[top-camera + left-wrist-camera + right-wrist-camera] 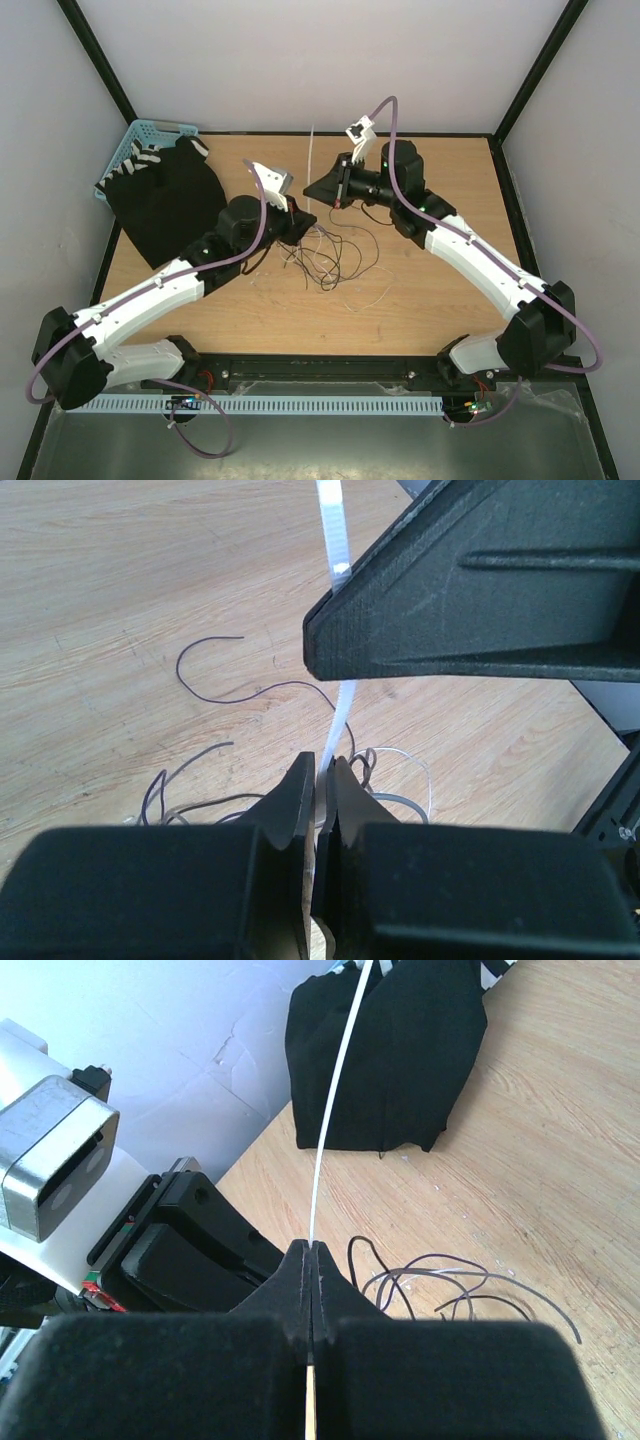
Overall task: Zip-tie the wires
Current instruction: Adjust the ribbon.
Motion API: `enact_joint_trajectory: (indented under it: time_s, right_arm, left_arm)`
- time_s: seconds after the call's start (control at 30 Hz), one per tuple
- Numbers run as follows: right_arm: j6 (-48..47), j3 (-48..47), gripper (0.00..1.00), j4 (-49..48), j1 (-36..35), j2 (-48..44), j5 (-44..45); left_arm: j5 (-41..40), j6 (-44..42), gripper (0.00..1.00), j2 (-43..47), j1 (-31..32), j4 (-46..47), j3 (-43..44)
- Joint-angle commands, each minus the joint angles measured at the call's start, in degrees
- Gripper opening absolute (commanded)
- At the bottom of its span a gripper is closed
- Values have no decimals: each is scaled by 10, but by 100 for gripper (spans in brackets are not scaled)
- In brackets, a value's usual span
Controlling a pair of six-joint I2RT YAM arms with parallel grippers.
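The zip tie (311,160) is a thin white strip standing upright above the table's middle. My left gripper (306,219) is shut on its lower part, and in the left wrist view the strip (340,715) rises out of the closed jaws (324,768). My right gripper (312,191) is shut on the strip just above, its black finger (470,590) crossing in front. From the right wrist the tie (335,1090) runs up from the pinched jaws (312,1246). The wires (335,255) lie in a loose tangle on the wood below both grippers (450,1271) (290,684).
A black cloth with white stripes (170,200) lies at the back left, partly over a blue basket (130,140). The cloth (400,1050) shows behind the tie from the right wrist. Black frame posts and white walls enclose the table.
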State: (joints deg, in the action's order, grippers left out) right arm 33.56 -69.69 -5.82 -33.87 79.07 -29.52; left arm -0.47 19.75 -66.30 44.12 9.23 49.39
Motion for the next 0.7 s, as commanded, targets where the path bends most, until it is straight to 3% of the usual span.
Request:
enact_joint_trajectory:
  time_s: [0.0, 0.03, 0.23, 0.37, 0.67]
  right_arm:
    - [-2, -42, 0, -92, 14, -50, 1]
    - [-7, -37, 0, -92, 15, -55, -1]
    - [-57, 16, 68, -98, 24, -123, 37]
    - [-128, 62, 99, -80, 25, -187, 98]
    - [-223, 228, 99, -73, 25, -299, 216]
  left_arm:
    - [-4, -16, 0, 0, 7, -90, -8]
    - [-7, -24, 0, 8, 8, -91, -1]
    - [-40, -59, 0, 27, 9, -140, 64]
    - [-72, -83, 0, 25, 9, -182, 127]
    - [-85, -110, 0, 14, 9, -211, 225]
